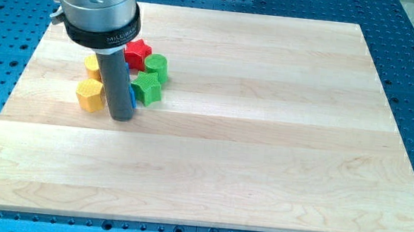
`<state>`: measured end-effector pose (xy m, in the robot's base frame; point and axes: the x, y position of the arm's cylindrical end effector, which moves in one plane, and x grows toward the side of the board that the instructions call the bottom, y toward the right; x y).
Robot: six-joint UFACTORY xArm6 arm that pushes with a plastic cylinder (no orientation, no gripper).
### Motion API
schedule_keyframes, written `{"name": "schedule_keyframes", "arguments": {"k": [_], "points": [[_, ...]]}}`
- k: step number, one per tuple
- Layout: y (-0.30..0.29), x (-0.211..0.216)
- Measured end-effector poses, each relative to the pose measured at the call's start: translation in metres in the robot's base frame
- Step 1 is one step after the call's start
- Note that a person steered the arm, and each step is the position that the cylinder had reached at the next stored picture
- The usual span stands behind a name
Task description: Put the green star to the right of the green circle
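Observation:
The green star (pixel 148 87) lies on the wooden board at the upper left. The green circle (pixel 156 65) sits just above it, touching or nearly touching. My tip (pixel 120 116) is at the end of the dark rod, just left of and slightly below the green star. A blue block (pixel 131 95) shows as a sliver between the rod and the green star; most of it is hidden by the rod.
A red star (pixel 137 51) lies left of the green circle. A yellow hexagon (pixel 89 95) sits left of the rod. Another yellow block (pixel 93 65) lies above it, partly hidden. The wooden board (pixel 264 152) rests on a blue perforated table.

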<state>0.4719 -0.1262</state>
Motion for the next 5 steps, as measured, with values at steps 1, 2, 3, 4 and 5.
{"name": "schedule_keyframes", "arguments": {"k": [1,2,3,4,5], "points": [[0.0,-0.001],[-0.004,-0.001],[-0.004,-0.001],[-0.002,0.007],[-0.017,0.011]]}}
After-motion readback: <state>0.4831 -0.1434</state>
